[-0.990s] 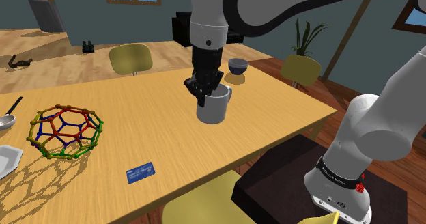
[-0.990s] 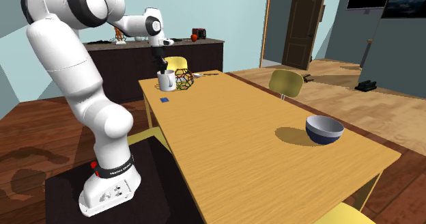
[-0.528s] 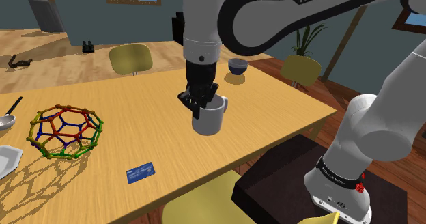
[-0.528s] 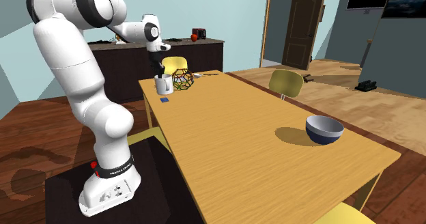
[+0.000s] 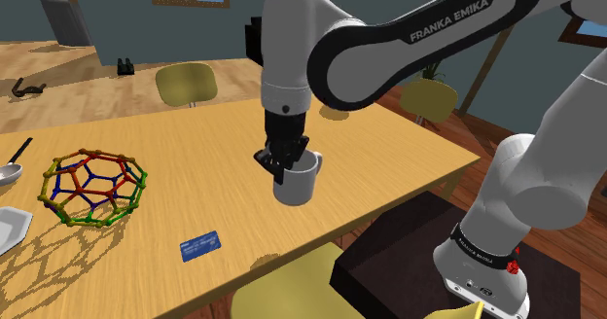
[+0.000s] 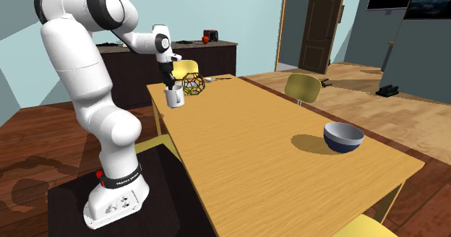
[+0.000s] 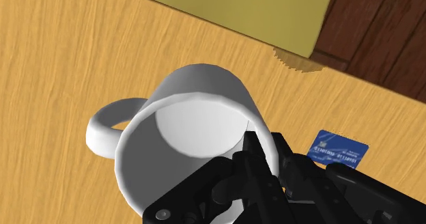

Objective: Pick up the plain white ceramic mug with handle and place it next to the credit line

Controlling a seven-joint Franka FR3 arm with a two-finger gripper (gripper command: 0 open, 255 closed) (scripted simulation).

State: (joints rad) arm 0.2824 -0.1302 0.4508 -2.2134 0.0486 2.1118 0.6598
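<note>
End effector (image 5: 283,160) clenched on rim of white mug (image 5: 297,182). Mug upright, hung clear of tabletop (image 5: 185,137), handle on side away from blue card (image 5: 200,246). Card lay flat near tabletop's front edge, apart from mug. Judged: pick-up done; left to do: carry to card, lower beside it, release

The mug (image 7: 191,113) rim partly hidden by end effector (image 7: 265,146); blue card (image 7: 339,147) partly covered.
</note>
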